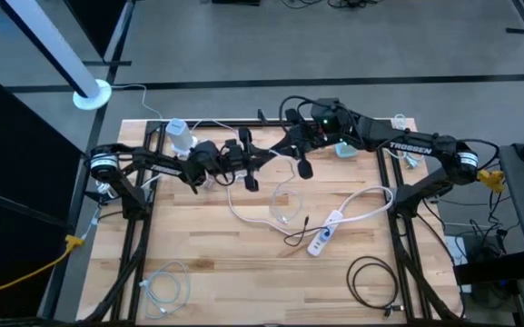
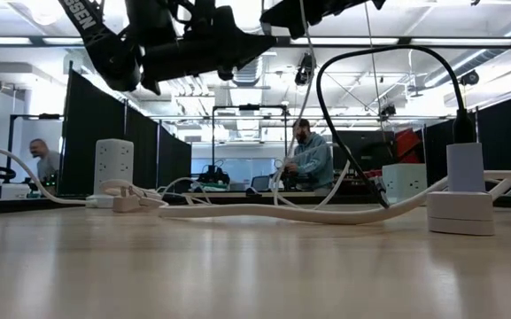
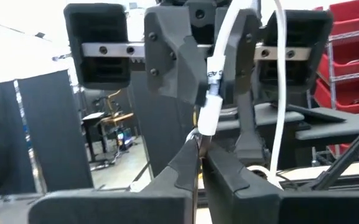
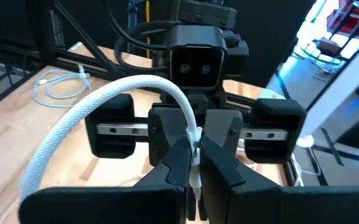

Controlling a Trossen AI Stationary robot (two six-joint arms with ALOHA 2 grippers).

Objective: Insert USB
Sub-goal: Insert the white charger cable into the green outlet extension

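A white USB cable (image 1: 278,195) is held up between my two grippers, which face each other above the table's far middle. My left gripper (image 3: 199,149) is shut on the plug end, and my right gripper (image 4: 195,160) is shut on the same end from the opposite side. From there the cable arcs away (image 4: 104,102) and sags in a loop onto the wood. A white power strip (image 1: 325,234) lies flat on the table nearer the front, with a black cord plugged into it (image 2: 461,133). My left gripper pinches the cable's white plug at its lower tip (image 3: 202,132) between its two fingertips, coming about level from the table's left. The plug stands roughly upright above the fingertips, clear of the table. My right gripper pinches the cable's plug end (image 4: 195,144) between its two fingers, coming slightly downward from the table's right. The cable rises out of the hold and curves away over the fingers, slack, clear of the table here.
A white plug adapter (image 1: 180,136) stands at the far left. A white cable coil (image 1: 166,286) lies near the front left and a black coil (image 1: 370,277) near the front right. In the low view, people (image 2: 308,158) sit in the room behind the table.
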